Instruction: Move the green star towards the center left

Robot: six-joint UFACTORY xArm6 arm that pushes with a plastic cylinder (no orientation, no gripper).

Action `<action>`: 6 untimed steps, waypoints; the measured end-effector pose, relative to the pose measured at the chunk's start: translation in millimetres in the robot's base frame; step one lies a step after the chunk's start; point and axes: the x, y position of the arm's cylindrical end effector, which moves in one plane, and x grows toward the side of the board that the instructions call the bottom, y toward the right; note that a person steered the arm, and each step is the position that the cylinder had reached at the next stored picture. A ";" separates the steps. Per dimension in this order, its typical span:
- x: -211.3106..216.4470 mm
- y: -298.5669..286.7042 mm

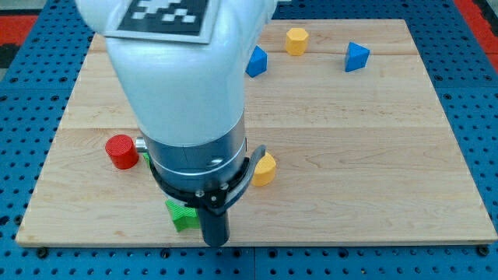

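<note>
The green star [183,215] lies near the board's bottom edge, left of centre, partly hidden by the arm. My tip [214,242] sits just to the star's right and slightly below it, close to or touching it; contact cannot be told. The white arm body [179,85] covers the board's upper left and middle.
A red cylinder [120,151] stands at the left, with a sliver of another green block [146,159] beside it under the arm. A yellow block [264,169] lies right of the arm. At the view's top are a blue block [256,61], a yellow block [296,40] and a blue block [356,56].
</note>
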 end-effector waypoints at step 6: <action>-41.6 -40.1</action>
